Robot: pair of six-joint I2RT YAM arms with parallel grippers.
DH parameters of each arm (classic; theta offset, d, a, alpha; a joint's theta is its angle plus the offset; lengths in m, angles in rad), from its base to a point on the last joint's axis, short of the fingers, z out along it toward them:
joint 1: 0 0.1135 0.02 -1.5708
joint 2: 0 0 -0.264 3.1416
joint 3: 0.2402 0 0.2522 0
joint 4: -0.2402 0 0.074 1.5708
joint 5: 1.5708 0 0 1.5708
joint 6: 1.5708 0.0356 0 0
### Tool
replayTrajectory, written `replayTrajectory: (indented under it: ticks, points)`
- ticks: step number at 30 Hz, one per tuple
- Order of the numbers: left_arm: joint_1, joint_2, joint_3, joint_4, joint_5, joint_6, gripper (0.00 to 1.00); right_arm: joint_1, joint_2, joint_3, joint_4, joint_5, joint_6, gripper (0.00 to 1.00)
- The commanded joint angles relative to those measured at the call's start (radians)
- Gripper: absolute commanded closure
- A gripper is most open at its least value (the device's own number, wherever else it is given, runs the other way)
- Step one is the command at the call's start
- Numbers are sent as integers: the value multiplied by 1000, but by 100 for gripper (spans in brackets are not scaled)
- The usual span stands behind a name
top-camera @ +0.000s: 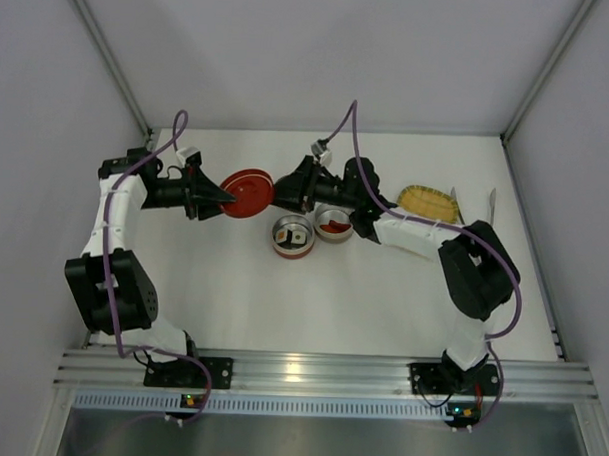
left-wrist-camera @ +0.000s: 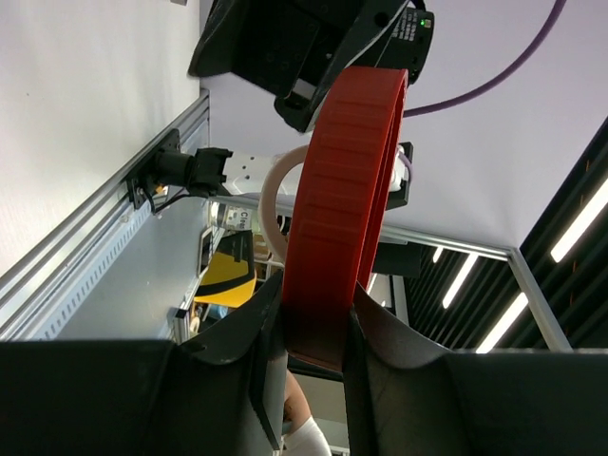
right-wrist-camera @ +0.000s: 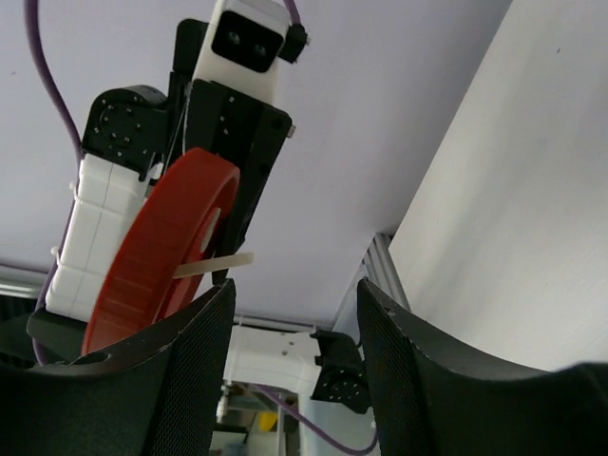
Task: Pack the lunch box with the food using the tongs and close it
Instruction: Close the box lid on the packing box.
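"What has the left gripper (left-wrist-camera: pixel 313 353) got?"
"A round red lid (left-wrist-camera: pixel 342 209) with a ribbed plastic rim, clamped edge-on between its black fingers."
"And the right gripper (right-wrist-camera: pixel 296 294)?"
"Its jaws stand apart right beside the lid and grip nothing."
"Where's the food?"
"The sushi rolls (top-camera: pixel 292 235) sit in a round metal tin (top-camera: pixel 275 237). The red bits (top-camera: pixel 334 227) are in the smaller tin (top-camera: pixel 334 240) just beside it."

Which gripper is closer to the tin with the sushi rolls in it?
Right. The right gripper hangs just beyond the sushi tin, slightly to its left; the left gripper, clamping the red lid, sits farther off to the left.
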Motion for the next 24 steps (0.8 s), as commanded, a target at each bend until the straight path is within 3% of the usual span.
replayTrajectory:
  ticks: [1, 9, 24]
  points:
    - [-3, 12, 52, -161, 220, -19, 100, 50, 4, 27, 100, 8, 87, 47]
    - [-3, 45, 39, -158, 222, -5, 100, 99, 60, 171, 106, 26, 104, 47]
    - [-3, 31, -23, -158, 222, 15, 100, 117, 123, 270, 67, 57, 99, 52]
